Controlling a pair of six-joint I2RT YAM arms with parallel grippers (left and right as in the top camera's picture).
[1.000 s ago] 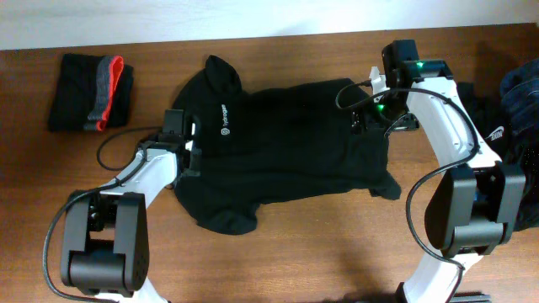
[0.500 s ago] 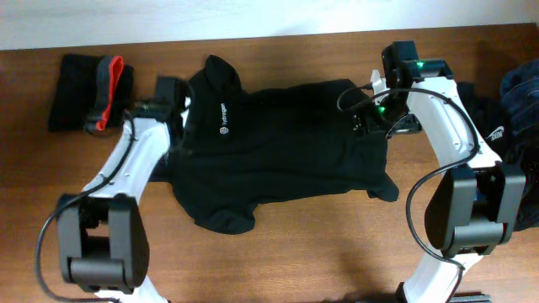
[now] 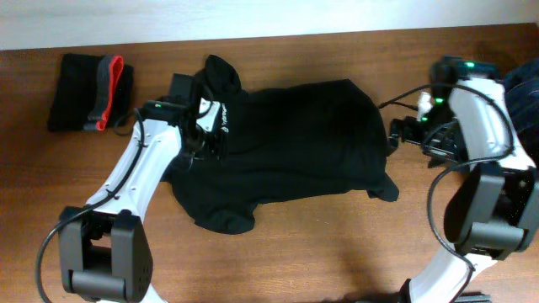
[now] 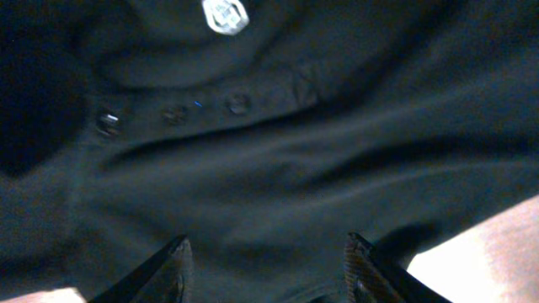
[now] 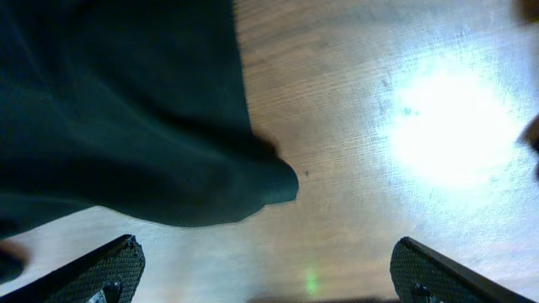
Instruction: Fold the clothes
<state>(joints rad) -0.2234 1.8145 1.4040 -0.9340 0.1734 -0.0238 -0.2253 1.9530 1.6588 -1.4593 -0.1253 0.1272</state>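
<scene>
Wooden table point(image 3: 320, 244), black shirt point(image 3: 286, 143); left hand point(image 4: 268, 244) parted, empty (buttons point(image 4: 238, 104) only in wrist view); right hand point(image 5: 263, 248) wide, empty.

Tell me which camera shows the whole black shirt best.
The overhead view: nearly the whole black shirt lies spread out. The left wrist view shows only its buttons and logo up close; the right wrist view, just one dark edge.

Blue-black clothes pile point(image 3: 527, 86) partly beyond right edge
</scene>
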